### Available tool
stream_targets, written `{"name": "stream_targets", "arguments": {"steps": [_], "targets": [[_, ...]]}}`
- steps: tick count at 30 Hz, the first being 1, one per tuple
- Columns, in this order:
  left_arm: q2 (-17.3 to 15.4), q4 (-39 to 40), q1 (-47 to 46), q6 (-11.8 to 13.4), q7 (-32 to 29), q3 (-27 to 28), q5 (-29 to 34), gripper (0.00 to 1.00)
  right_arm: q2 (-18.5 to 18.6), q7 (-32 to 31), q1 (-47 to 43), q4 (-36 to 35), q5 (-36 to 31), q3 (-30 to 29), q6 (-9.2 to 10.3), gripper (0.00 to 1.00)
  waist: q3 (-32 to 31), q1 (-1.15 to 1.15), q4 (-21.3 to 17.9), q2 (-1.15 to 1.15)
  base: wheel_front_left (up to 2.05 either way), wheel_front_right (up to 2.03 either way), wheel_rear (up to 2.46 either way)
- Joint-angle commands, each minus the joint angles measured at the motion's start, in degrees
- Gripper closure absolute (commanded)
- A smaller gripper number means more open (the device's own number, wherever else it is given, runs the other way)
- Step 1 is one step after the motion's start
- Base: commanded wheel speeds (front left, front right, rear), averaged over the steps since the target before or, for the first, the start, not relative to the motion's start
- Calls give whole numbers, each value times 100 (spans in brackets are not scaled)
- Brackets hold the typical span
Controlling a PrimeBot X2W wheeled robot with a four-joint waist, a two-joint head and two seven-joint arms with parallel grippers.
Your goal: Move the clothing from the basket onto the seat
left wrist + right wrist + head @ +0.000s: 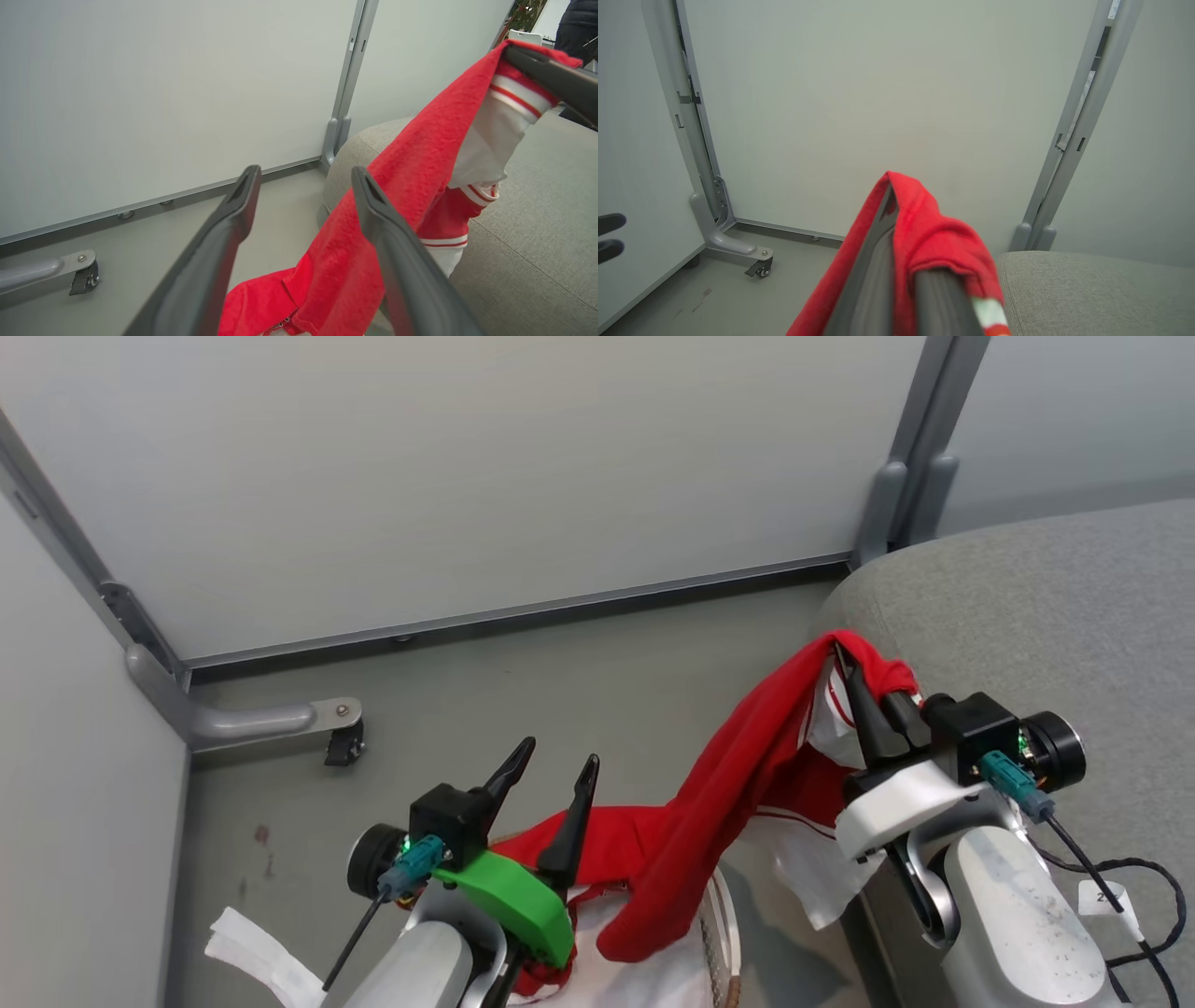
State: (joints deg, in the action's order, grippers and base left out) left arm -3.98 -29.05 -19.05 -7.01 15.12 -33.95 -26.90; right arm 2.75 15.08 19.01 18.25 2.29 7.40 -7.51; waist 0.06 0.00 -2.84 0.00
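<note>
Nearest, at lower left: left gripper (560,752), fingers spread and empty, poised above the basket (724,917). Beyond, to the right: right gripper (851,674), clenched on the clothing (738,775), pinching a red garment by its top fold. Draped from that pinch down and leftward, lower end trailing into the basket, more red fabric inside. Farthest right: the seat (1055,607), grey, just behind the raised cloth. Judged mid-transfer: lifted, not yet laid down. Next calls for carrying rightward over the seat, clearing the tail from the rim, then letting go.
</note>
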Motion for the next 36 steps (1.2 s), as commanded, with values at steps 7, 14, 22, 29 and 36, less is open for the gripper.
{"name": "stream_targets", "arguments": {"steps": [7,14,22,29,36], "targets": [[75,103,197,-46,7,-56,98,0,32,14,158,20,-308,-205,5,100,36,0,-833,0,0,0,0],[98,97,193,-50,6,-233,82,0,142,14,211,-3,-401,-442,5,100,152,0,-1317,0,0,0,0],[99,100,9,-50,6,-433,42,0,275,14,450,-51,-430,-617,5,100,425,0,-1435,0,0,0,0],[98,54,-233,-52,6,-614,149,0,635,14,1224,78,-486,-758,5,100,874,0,-1285,0,0,0,0],[18,86,-605,-52,6,-743,282,0,1384,13,2713,367,-544,-1035,5,100,1543,0,-1072,0,0,0,0]]}}
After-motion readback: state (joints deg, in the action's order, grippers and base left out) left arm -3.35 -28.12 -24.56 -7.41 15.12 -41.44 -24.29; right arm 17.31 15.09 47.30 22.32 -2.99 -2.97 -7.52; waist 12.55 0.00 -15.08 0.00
